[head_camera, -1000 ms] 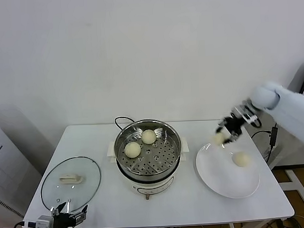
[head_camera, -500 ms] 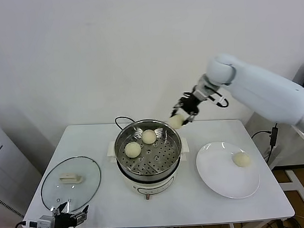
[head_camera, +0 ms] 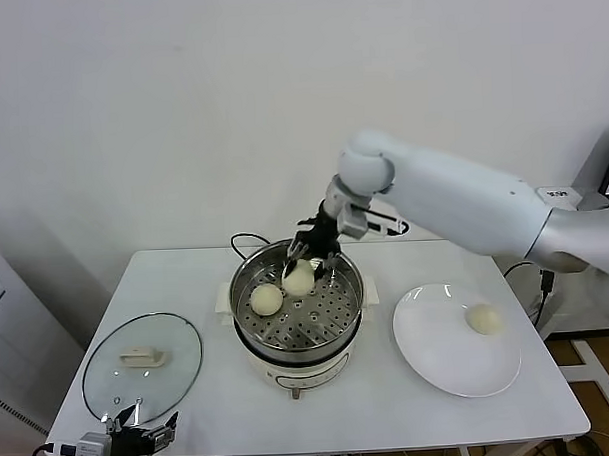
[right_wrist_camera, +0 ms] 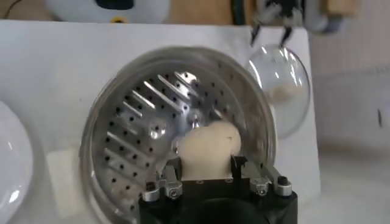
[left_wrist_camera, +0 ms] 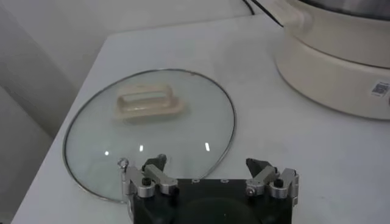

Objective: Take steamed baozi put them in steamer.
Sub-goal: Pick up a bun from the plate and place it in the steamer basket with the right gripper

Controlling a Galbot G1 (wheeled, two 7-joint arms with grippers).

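Note:
The steamer (head_camera: 340,319) stands mid-table, its perforated tray (right_wrist_camera: 139,131) partly visible in the right wrist view. One steamed baozi (head_camera: 266,299) lies in the tray at the left. Another (head_camera: 299,280) shows at the back, just under my right gripper (head_camera: 311,250). That gripper is shut on a third baozi (right_wrist_camera: 209,148) and holds it low over the back of the tray. In the head view the held baozi overlaps the one below it. A fourth baozi (head_camera: 483,319) lies on the white plate (head_camera: 441,368). My left gripper (head_camera: 142,434) is open and empty, parked at the table's front left.
The glass lid (head_camera: 100,380) with a white handle lies flat at the front left, close before the left gripper (left_wrist_camera: 206,162); it shows in the left wrist view (left_wrist_camera: 201,122). The steamer's white base (left_wrist_camera: 341,79) and black cord (head_camera: 247,238) stand nearby.
My right arm has swung left from above the plate, carrying a baozi, and now holds it low over the back of the steamer. The left arm has not moved.

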